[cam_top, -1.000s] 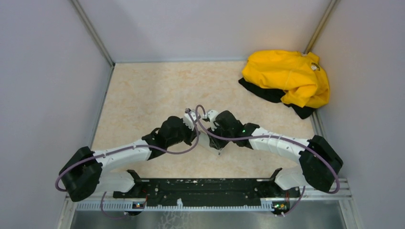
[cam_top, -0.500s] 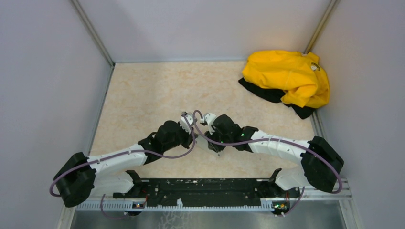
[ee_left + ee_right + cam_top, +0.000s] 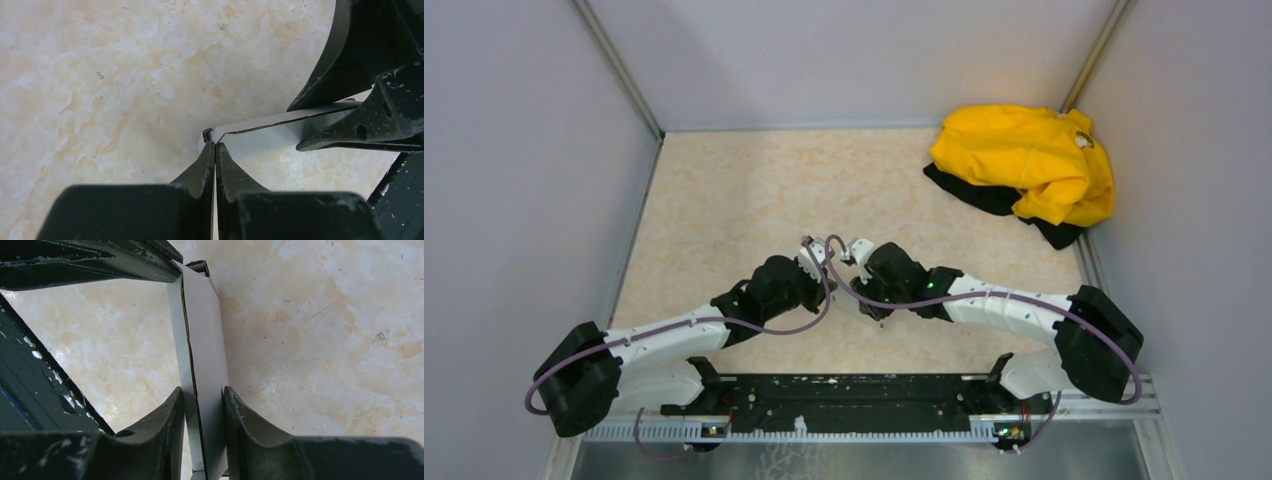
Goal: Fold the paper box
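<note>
Pale grey walls (image 3: 844,60) close in a beige marbled counter (image 3: 744,200), and a crumpled yellow garment (image 3: 1024,165) lies over something black in the upper right corner of the top view. Both arms reach in from the bottom edge, the left arm (image 3: 674,335) and the right arm (image 3: 994,300), and their wrists meet just below the middle of that frame, hiding most of what is between them.

Seen from the right wrist, the paper box (image 3: 205,340) is a flat grey-white strip running up the centre of the frame, with a dark seam along its length. The right jaws pinch it across its width, one finger (image 3: 165,425) on each side, at the bottom of the frame.

In the left wrist view the paper box (image 3: 270,134) slants from the centre toward the right edge. The left jaws are pressed together at the lower centre, their tips against the box's near corner; whether a thin edge is caught between them cannot be told
</note>
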`<control>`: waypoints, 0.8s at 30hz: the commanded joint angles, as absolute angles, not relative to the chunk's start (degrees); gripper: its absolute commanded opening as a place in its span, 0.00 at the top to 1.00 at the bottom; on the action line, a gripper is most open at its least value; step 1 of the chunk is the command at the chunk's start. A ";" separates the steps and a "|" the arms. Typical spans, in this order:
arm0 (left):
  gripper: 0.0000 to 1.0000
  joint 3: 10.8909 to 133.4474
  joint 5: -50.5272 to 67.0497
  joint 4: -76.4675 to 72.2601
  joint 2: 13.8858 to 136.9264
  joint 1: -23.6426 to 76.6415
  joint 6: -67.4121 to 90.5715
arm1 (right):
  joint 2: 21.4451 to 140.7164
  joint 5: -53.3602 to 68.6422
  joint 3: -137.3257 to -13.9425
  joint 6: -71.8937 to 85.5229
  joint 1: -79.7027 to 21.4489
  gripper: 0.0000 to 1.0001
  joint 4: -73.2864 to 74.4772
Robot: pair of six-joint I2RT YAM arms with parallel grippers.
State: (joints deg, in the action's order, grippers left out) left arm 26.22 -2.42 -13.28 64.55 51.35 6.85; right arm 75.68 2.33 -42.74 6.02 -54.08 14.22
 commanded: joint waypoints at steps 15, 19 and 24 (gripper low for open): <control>0.86 26.96 -1.98 -8.61 64.11 52.03 8.53 | 76.07 -6.46 -41.33 5.71 -53.36 0.96 16.70; 0.85 26.97 -2.73 -8.78 61.52 52.03 9.47 | 75.86 -6.48 -41.09 5.86 -53.41 0.96 16.47; 0.94 27.77 -6.28 -13.39 61.22 51.95 12.48 | 75.92 -5.39 -40.88 6.23 -53.37 0.97 15.73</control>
